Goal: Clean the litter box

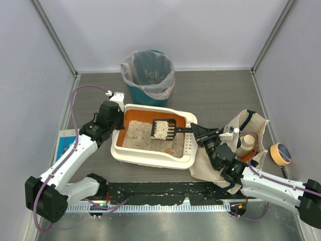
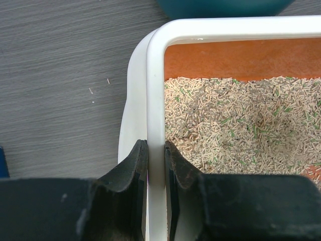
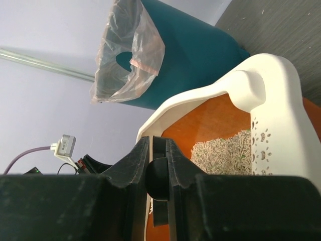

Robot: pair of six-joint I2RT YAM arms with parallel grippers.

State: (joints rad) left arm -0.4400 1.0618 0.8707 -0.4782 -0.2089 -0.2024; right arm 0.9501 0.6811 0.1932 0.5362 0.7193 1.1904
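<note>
The litter box (image 1: pixel 150 159) is a cream-white tray with orange inner walls, standing mid-table with grey-beige litter (image 1: pixel 138 136) inside. My left gripper (image 1: pixel 118 120) is shut on the box's left rim; in the left wrist view the white rim (image 2: pixel 156 75) runs between the closed fingers of the left gripper (image 2: pixel 156 146). My right gripper (image 1: pixel 201 132) is shut on the handle of a black scoop (image 1: pixel 163 128), which hangs above the litter loaded with pellets. In the right wrist view the scoop handle (image 3: pixel 159 176) is clamped in the right gripper (image 3: pixel 159 143), and the box's perforated end (image 3: pixel 273 105) rises on the right.
A teal bin with a plastic liner (image 1: pixel 148 75) stands just behind the box. At the right lies a beige tote bag (image 1: pixel 253 125) with a bottle (image 1: pixel 245 144) on it, and a yellow-rimmed disc (image 1: pixel 280 153) beside it. A blue item (image 1: pixel 64 143) lies at the far left.
</note>
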